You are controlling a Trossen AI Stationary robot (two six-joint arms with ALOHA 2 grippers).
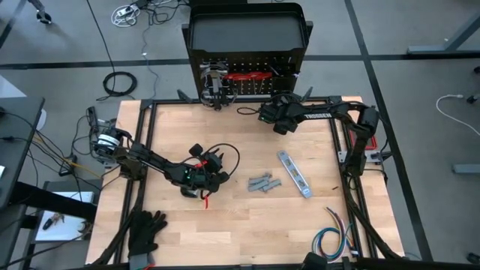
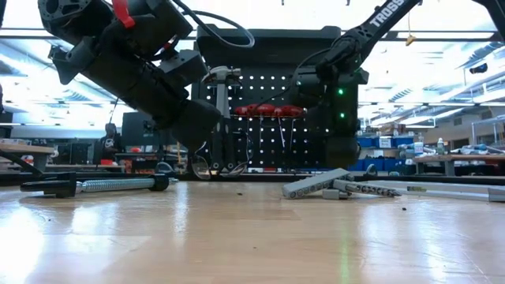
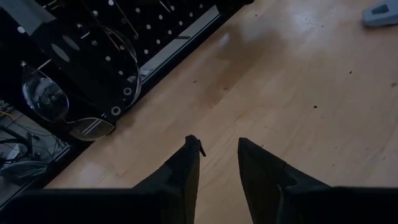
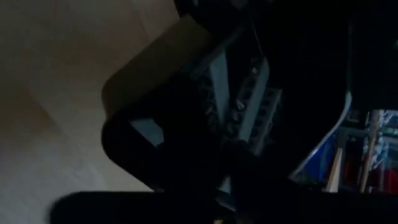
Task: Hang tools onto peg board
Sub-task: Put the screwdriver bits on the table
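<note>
Cannot tell whether the fingers of the right gripper point(image 1: 267, 115), up by the upright black perforated peg board point(image 1: 281, 64), are pinching the grey ribbed metal piece point(image 4: 245, 99) before them; if half caught, likely to drop short of a hook. Slightly spread and empty at the left gripper point(image 3: 217, 155), mid-table; near it the silver flat bar point(image 1: 294, 174) and small grey metal pieces point(image 1: 264, 183), easily swept aside.

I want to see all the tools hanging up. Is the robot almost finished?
Not yet. A hammer and red-handled tools already hang on the peg board. The right end effector is near the board. The silver bar and grey pieces still lie on the table.
</note>
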